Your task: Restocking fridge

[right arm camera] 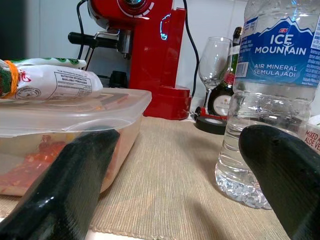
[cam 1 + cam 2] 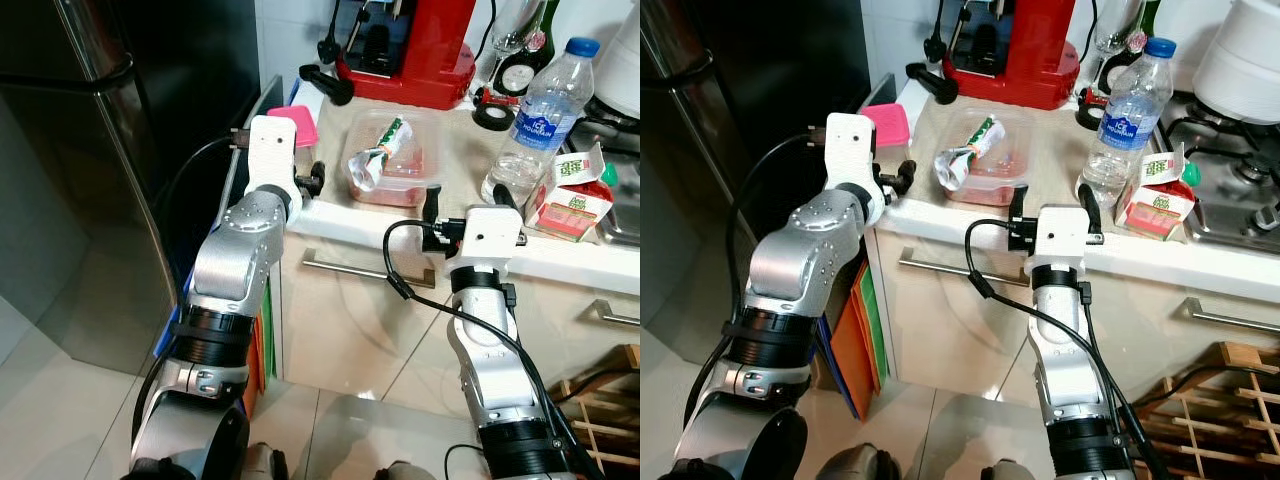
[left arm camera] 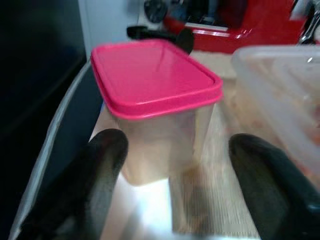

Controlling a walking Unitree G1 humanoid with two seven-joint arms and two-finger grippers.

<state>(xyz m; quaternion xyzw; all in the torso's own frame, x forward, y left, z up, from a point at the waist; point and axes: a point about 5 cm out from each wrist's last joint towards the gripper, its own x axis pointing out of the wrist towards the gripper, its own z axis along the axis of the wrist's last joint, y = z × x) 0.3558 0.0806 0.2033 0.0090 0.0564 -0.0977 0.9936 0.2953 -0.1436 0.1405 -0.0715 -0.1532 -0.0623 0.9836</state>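
**Left wrist view: fingers spread before the pink-lidded tub**

Left wrist view shows the left gripper (image 3: 172, 195) with its two black fingers (image 3: 102, 175) held wide apart, one to each side of a small clear container with a pink lid (image 3: 155, 82). The container stands just ahead of the fingertips at the counter's end beside the dark fridge (image 2: 90, 150); neither finger touches it.

From the head camera, the right gripper (image 2: 470, 205) sits at the front edge of the counter (image 2: 400, 232), its jaws likewise spread, pointing into the gap between a clear plastic food box (image 1: 65, 125) and a water bottle (image 1: 272, 75). Both items are apart from its fingers.

A tied white packet (image 2: 382, 150) lies on top of the food box. Just beside the bottle stands a small juice carton (image 2: 568, 200). Farther back on the woven mat are a red coffee machine (image 2: 415, 45), a roll of black tape (image 1: 212, 123) and a wine glass (image 1: 212, 62). Below the counter edge, a drawer handle (image 2: 340, 267) runs across the cabinet front.
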